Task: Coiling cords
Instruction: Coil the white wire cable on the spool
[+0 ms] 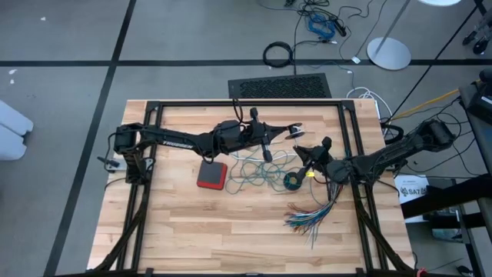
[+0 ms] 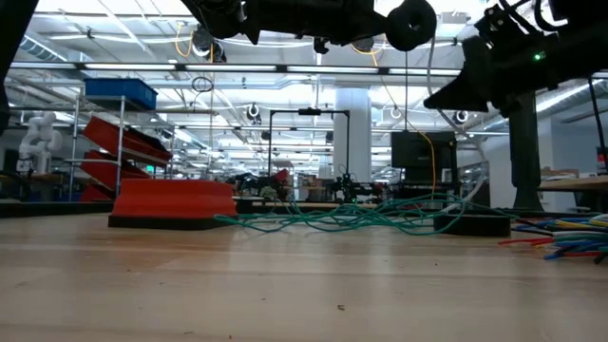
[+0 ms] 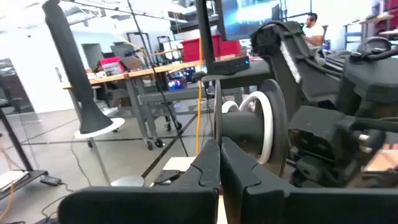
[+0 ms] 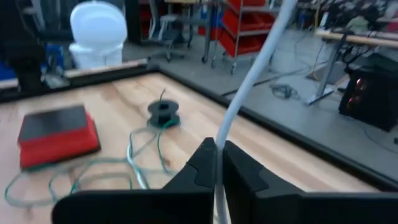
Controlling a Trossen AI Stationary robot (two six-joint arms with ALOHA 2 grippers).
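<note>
A small round black-and-white spool (image 1: 296, 132) hangs high over the table's far middle at the tip of my left gripper (image 3: 219, 155), which is shut. White cord (image 3: 266, 124) is wound between its black discs. The white cord (image 4: 249, 68) leads off to my right gripper (image 4: 217, 158), just right of the spool (image 2: 410, 24) and shut on it. The teal-green cord (image 1: 254, 171) lies in a loose tangle on the table's middle, below both grippers. My left gripper meets the spool at its far black disc with the tips of its shut fingers, reaching level from the table's left. The fingers hide the exact contact. The spool sits on its side, lifted well clear of the table. My right gripper pinches the white cord (image 4: 219, 146), a single strand, between its two fingertips, coming roughly level from the table's right. The fingers lie across the cord. From the pinch it rises nearly straight, clear of the table, and a short length (image 4: 219, 199) runs back under the fingers.
A red block (image 1: 211, 175) lies left of the teal tangle. A small black ring (image 1: 292, 181) sits at the tangle's right end. A fan of multicoloured wires (image 1: 307, 217) spreads toward the near right. A black frame (image 1: 246, 104) borders the table's far side.
</note>
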